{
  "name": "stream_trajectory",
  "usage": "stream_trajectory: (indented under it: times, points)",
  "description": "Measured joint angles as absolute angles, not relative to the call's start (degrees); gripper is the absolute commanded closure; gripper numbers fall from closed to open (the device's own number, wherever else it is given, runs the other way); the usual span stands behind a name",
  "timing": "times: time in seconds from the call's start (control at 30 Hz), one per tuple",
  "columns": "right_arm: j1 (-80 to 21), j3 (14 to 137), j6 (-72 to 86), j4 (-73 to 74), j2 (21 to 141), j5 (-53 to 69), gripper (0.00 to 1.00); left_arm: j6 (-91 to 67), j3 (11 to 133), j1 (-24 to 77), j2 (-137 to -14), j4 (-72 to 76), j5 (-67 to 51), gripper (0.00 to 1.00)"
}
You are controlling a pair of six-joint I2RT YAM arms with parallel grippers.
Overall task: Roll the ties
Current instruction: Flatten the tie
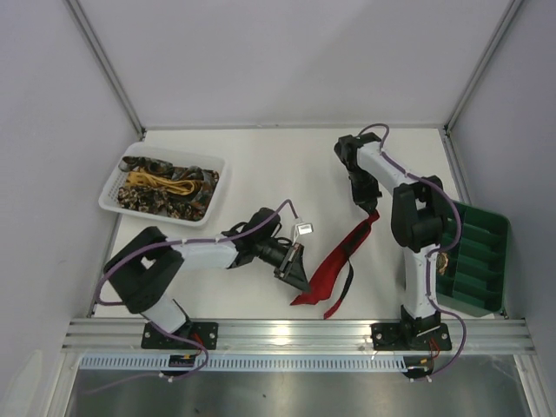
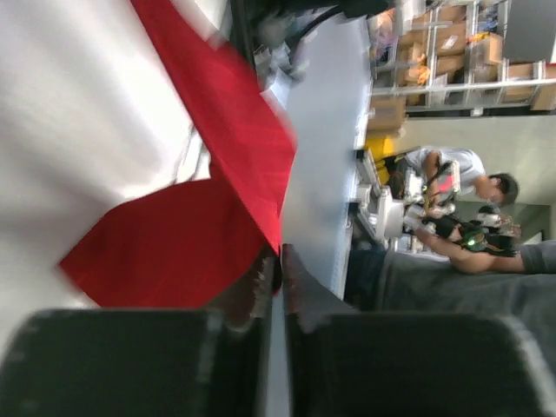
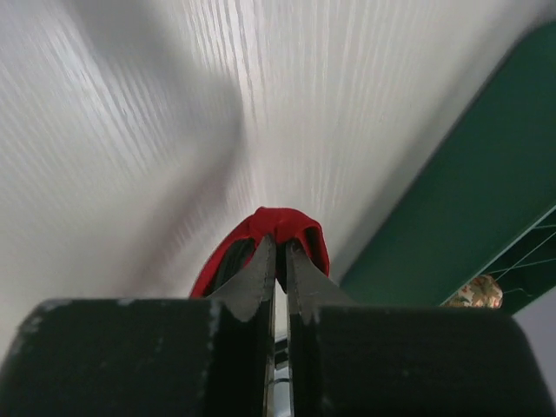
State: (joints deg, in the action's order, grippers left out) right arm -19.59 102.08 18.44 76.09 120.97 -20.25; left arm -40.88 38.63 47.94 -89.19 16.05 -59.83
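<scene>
A bright red tie (image 1: 346, 252) with dark backing is held stretched above the table between the two arms. My left gripper (image 1: 300, 282) is shut on its wide pointed end near the front edge; in the left wrist view the red fabric (image 2: 187, 243) sits pinched at the closed tips (image 2: 280, 265). My right gripper (image 1: 369, 211) is shut on the narrow far end, held a little above the table; the right wrist view shows the red fabric (image 3: 282, 228) folded over the closed tips (image 3: 280, 252). More ties, brown-gold patterned and yellow (image 1: 165, 187), lie piled in the basket.
A white basket (image 1: 111, 198) stands at the back left. A green compartment tray (image 1: 476, 259) lies at the right edge, with a small patterned roll (image 3: 475, 293) in it. A small white tag (image 1: 305, 229) lies near the left wrist.
</scene>
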Motion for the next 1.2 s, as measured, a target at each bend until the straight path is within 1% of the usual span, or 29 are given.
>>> stream_trajectory:
  times: [0.03,0.07,0.1,0.13,0.17,0.2,0.3,0.37,0.47,0.53,0.6,0.63,0.67,0.73,0.8,0.83,0.87,0.9,0.97,1.07,1.13,1.2]
  points:
    - [-19.8,103.6,18.4,76.0,122.3,-21.0,0.88,-38.9,39.7,47.1,-90.9,12.6,-60.2,0.76]
    - [-19.9,104.6,18.4,75.5,123.3,-21.7,0.83,-36.4,41.5,46.1,-93.1,7.9,-60.1,0.7]
    - [-19.8,105.7,18.3,75.0,124.6,-22.1,0.74,-34.2,43.4,45.3,-95.3,3.0,-59.5,0.54]
    - [-19.8,106.5,18.5,74.4,125.5,-22.4,0.73,-31.8,44.9,44.3,-97.2,-1.5,-58.4,0.47]
    - [-19.6,107.2,18.3,74.0,126.4,-22.7,0.71,-30.3,45.9,43.3,-98.2,-5.1,-57.3,0.37]
    - [-19.4,107.9,18.2,73.8,127.0,-22.9,0.54,-28.6,46.8,41.8,-98.8,-9.1,-55.4,0.32]
    - [-18.6,109.5,17.8,73.3,127.7,-23.7,0.4,-25.1,49.7,37.3,-98.9,-19.6,-47.9,0.31]
    - [-17.8,110.7,17.8,73.0,127.7,-24.2,0.37,-23.1,53.3,34.7,-98.6,-25.4,-41.3,0.28]
    - [-16.6,111.5,17.7,72.1,127.3,-24.4,0.37,-21.4,56.1,34.1,-96.3,-27.9,-37.5,0.26]
    - [-16.1,109.9,17.7,70.5,125.8,-23.4,0.37,-20.4,56.9,34.4,-93.9,-28.9,-36.8,0.26]
    - [-16.1,105.9,17.7,68.8,122.3,-19.3,0.4,-19.5,57.3,34.8,-91.9,-29.4,-36.2,0.32]
    - [-16.4,102.7,17.7,67.3,119.3,-16.6,0.41,-19.4,57.2,35.1,-91.2,-29.5,-35.9,0.37]
    - [-16.8,100.1,17.8,66.7,116.9,-14.0,0.42,-19.4,57.2,35.4,-90.7,-29.6,-35.8,0.47]
    - [-18.7,93.2,17.8,64.7,110.2,-7.8,0.44,-20.2,56.3,36.4,-90.2,-28.3,-35.9,0.59]
    - [-21.5,86.7,18.2,62.2,104.0,-2.9,0.47,-21.6,54.3,38.2,-89.9,-26.0,-36.1,0.66]
    - [-23.4,83.7,18.4,61.4,101.2,-0.5,0.48,-22.2,53.5,39.0,-89.9,-25.2,-36.1,0.73]
    - [-25.2,80.9,19.1,59.7,98.8,1.8,0.51,-23.1,52.5,40.2,-90.1,-24.5,-36.2,0.76]
    - [-27.2,78.2,19.9,58.5,96.6,3.7,0.52,-23.9,51.7,41.3,-90.4,-24.1,-36.2,0.77]
    - [-30.5,73.4,21.4,55.5,93.5,7.5,0.52,-25.1,50.8,43.0,-91.7,-22.9,-36.4,0.77]
    - [-32.6,65.6,24.6,51.1,89.6,12.8,0.47,-26.5,49.8,45.3,-93.4,-21.4,-36.4,0.73]
    - [-32.7,60.7,27.3,48.4,87.9,15.1,0.46,-27.0,49.0,46.4,-93.8,-21.0,-36.4,0.7]
    - [-32.9,57.4,30.0,46.4,87.5,16.3,0.46,-27.7,48.0,47.6,-93.8,-20.1,-36.5,0.7]
